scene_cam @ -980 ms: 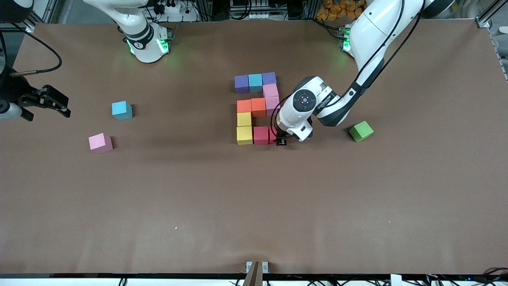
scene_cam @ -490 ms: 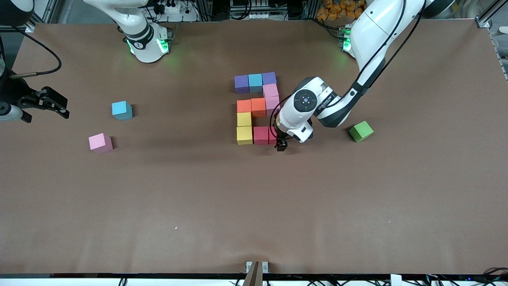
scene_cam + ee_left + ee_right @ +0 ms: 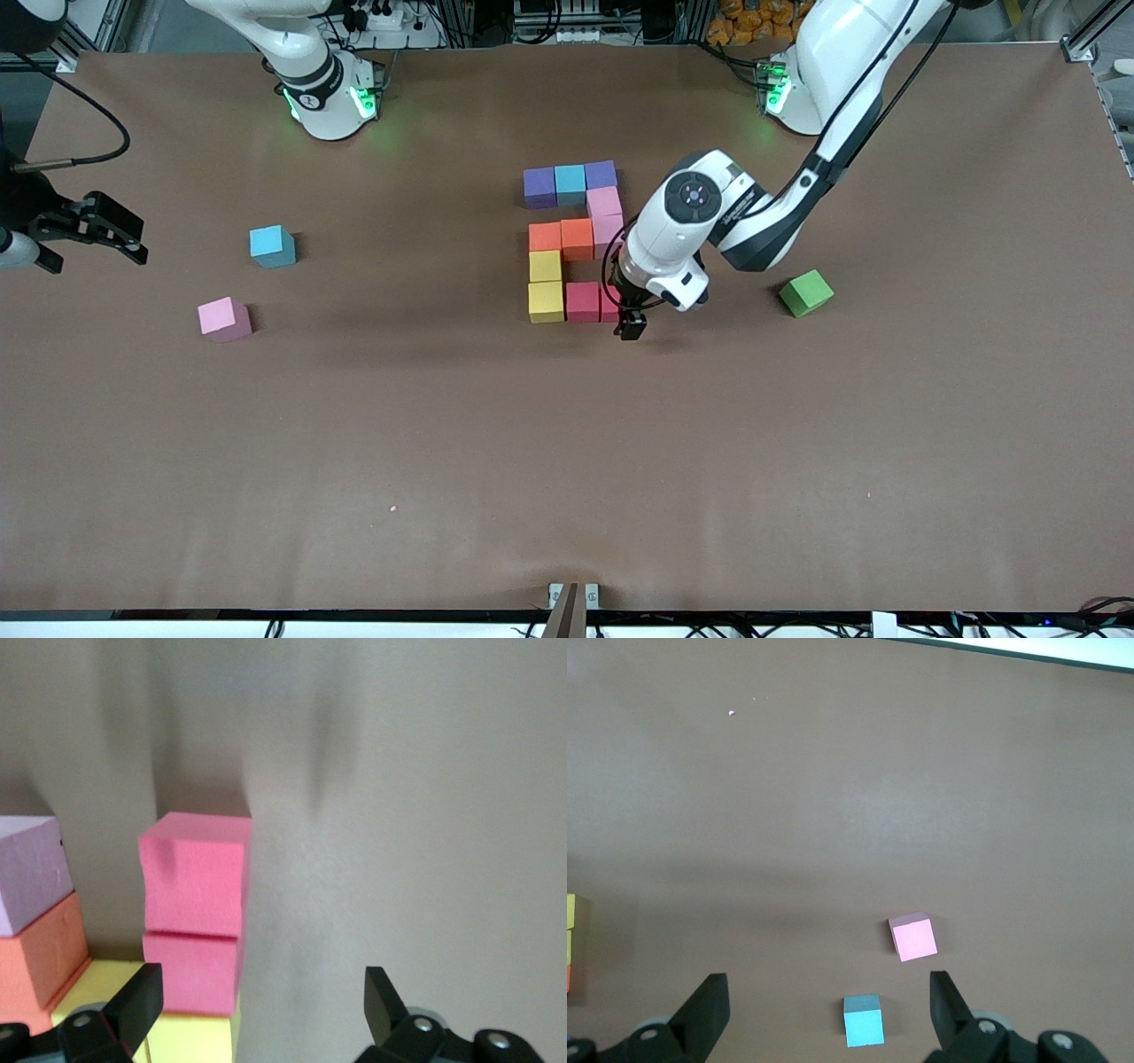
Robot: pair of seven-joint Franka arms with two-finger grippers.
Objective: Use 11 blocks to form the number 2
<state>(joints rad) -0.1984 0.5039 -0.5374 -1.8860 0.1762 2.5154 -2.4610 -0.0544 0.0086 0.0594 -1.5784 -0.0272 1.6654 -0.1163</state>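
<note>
The number 2 stands mid-table, built of blocks: a purple (image 3: 539,186), sky blue (image 3: 570,183), purple (image 3: 601,174) row, two pink (image 3: 606,217), two orange (image 3: 561,237), two yellow (image 3: 546,285) and two red (image 3: 582,301). My left gripper (image 3: 631,323) hangs open just above the end red block (image 3: 197,873), which stands free with nothing between the fingers (image 3: 133,1010). My right gripper (image 3: 89,232) waits open at the right arm's end of the table. Below it the right wrist view shows a loose sky blue block (image 3: 864,1020) and a loose pink block (image 3: 913,936).
The loose sky blue block (image 3: 272,245) and pink block (image 3: 224,318) lie toward the right arm's end. A green cube (image 3: 805,292) sits toward the left arm's end, beside the left arm's wrist. Bare brown table (image 3: 567,461) lies nearer the front camera.
My left gripper opened, let go of the end red block, and lifted off it toward the front camera. My right gripper drifted slightly toward the table's edge.
</note>
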